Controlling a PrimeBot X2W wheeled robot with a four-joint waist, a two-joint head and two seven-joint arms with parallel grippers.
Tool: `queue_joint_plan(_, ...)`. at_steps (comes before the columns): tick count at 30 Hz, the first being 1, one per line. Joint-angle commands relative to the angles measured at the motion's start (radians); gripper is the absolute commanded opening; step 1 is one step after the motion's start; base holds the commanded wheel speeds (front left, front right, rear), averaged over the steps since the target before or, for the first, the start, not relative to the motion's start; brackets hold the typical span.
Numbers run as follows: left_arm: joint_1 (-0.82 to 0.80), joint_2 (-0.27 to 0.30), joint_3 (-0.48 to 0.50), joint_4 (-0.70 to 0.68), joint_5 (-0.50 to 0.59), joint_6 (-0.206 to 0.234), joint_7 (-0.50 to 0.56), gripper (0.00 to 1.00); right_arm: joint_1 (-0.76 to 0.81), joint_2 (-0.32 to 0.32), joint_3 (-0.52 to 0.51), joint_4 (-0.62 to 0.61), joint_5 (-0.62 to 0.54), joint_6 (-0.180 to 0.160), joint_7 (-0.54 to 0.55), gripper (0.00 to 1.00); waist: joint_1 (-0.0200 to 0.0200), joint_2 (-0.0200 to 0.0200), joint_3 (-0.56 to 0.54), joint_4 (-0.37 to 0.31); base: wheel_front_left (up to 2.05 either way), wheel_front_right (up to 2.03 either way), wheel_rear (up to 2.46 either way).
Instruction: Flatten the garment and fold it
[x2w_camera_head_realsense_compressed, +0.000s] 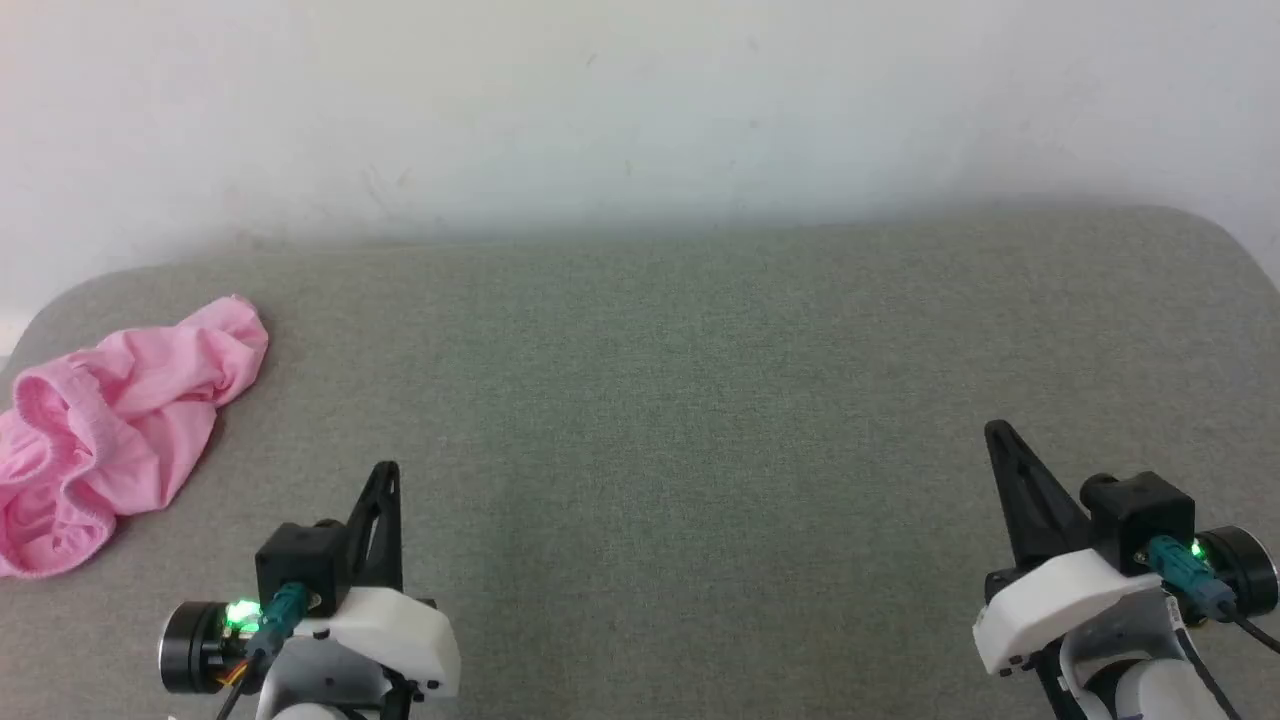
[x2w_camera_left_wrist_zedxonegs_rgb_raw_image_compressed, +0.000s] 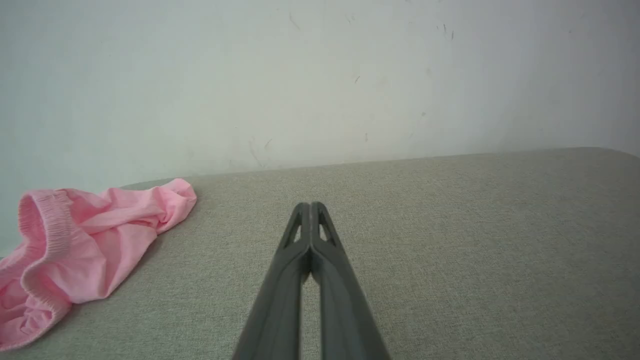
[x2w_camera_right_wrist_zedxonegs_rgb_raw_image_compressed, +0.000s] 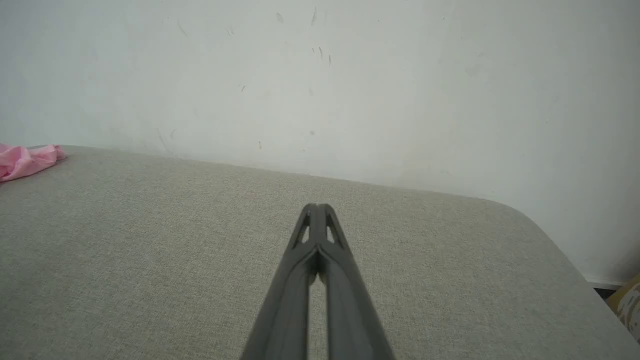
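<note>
Surface: a grey-green woven fabric pad (x2w_camera_head_realsense_compressed: 650, 400) with rounded far corners spreads across the whole width and meets the wall at its back edge.
Wall: the pale off-white wall (x2w_camera_head_realsense_compressed: 640, 100) stands behind the pad; both wrist views show small scuffs and dark flecks on it.
Garment: the bright pink garment (x2w_camera_head_realsense_compressed: 120, 420) lies crumpled at the far left of the pad, near the rounded left corner, and runs off the left edge of the head view. It is neither flattened nor folded.
Waistband: the gathered elastic band (x2w_camera_head_realsense_compressed: 85, 425) loops through the left part of the heap. In the left wrist view it stands up as an open ruffled rim, and a twisted tail of plain cloth reaches rightward, close to the wall.
Left gripper: the left gripper (x2w_camera_head_realsense_compressed: 388, 472) is at the lower left, to the right of the garment and apart from it. Its two dark fingers are pressed together to the tips, holding nothing, and point toward the wall over bare pad.
Left wrist: a green lamp (x2w_camera_head_realsense_compressed: 240, 612) glows on the wrist.
Right gripper: the right gripper (x2w_camera_head_realsense_compressed: 997, 432) is at the lower right, well apart from the garment. Its fingers are together with the tips meeting, holding nothing, and lean slightly leftward.
Right edge: in the right wrist view a yellowish thing (x2w_camera_right_wrist_zedxonegs_rgb_raw_image_compressed: 631, 300) sits low, past the pad's rounded right corner. Too little of it shows to tell what it is.
</note>
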Motion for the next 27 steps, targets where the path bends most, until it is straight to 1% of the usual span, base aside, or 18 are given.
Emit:
queue_joint_plan(1, -0.012, -0.005, 0.004, 0.002, 0.007, -0.008, 0.000, 0.00, 0.014, 0.004, -0.001, -0.004, -0.008, -0.002, 0.000, 0.00, 0.0000, 0.0000, 0.000, 0.000, 0.00, 0.00, 0.00)
queue_joint_plan(17, -0.012, -0.005, 0.004, 0.002, 0.007, -0.008, 0.000, 0.00, 0.014, 0.004, -0.001, -0.004, -0.008, -0.002, 0.000, 0.00, 0.0000, 0.0000, 0.000, 0.000, 0.00, 0.00, 0.00)
queue_joint_plan(18, -0.012, -0.005, 0.004, 0.002, 0.007, -0.008, 0.000, 1.00, 0.014, 0.004, -0.001, -0.004, -0.008, -0.002, 0.000, 1.00, 0.0000, 0.0000, 0.000, 0.000, 0.00, 0.00, 0.00)
queue_joint_plan(19, 0.000, 0.000, 0.000, 0.000, 0.000, 0.001, 0.000, 1.00, 0.000, 0.000, 0.000, 0.000, 0.001, 0.000, 0.000, 1.00, 0.0000, 0.0000, 0.000, 0.000, 0.00, 0.00, 0.00)
queue_joint_plan(27, -0.002, 0.000, -0.008, 0.000, -0.001, 0.015, -0.013, 1.00, 0.000, -0.001, -0.015, 0.001, 0.012, 0.000, -0.013, 1.00, 0.0000, 0.0000, 0.002, 0.000, 0.00, 0.00, 0.00)
